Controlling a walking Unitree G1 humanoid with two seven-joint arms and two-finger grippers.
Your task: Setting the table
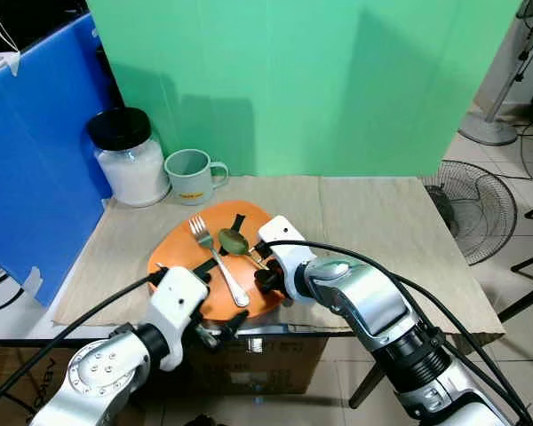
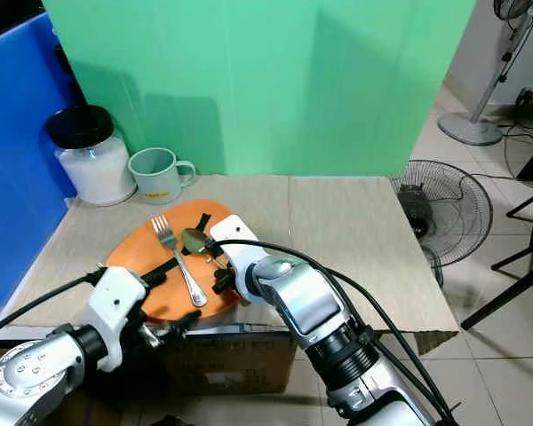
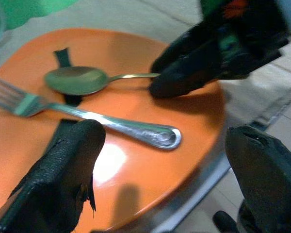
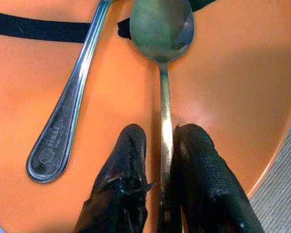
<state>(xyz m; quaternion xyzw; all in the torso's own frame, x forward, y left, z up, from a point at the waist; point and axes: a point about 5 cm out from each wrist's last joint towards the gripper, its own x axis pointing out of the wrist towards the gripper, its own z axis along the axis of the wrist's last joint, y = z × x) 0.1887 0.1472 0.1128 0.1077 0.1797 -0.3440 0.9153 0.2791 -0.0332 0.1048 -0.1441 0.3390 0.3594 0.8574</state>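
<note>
Spoon [image 4: 162, 29] and fork [image 1: 218, 261] lie side by side on the orange plate [image 1: 179, 253], which sits at the near edge of the table [image 1: 382, 222], low and left of centre in the left eye view. We see our left hand [image 3: 160, 170] lowest in that view, at the plate's near rim; in its wrist view the two black fingers [image 3: 63, 174] stand wide apart, one over the plate beside the fork's handle and one past the rim, with nothing between them. Just above it, at lower centre, our right hand [image 4: 160, 184] reaches over the plate's right side. In the right wrist view its two fingers [image 4: 121, 184] are closed almost together on the spoon's thin handle, one on each side, while the bowl lies flat on the plate ahead of them. The fork runs alongside the spoon, near it but not touching, with its tines pointing away from us. A black strip [image 4: 39, 29] crosses the plate under both. Farther back, at the upper left of the frame, a pale green mug [image 1: 192, 177] stands beside a glass jar [image 1: 130, 160] with a black lid and white contents. Behind them rise a green backdrop [image 1: 320, 80] and, on the left, a blue panel [image 1: 35, 151]. At the right edge, on the tiled floor, lies a fan [image 1: 475, 209].
</note>
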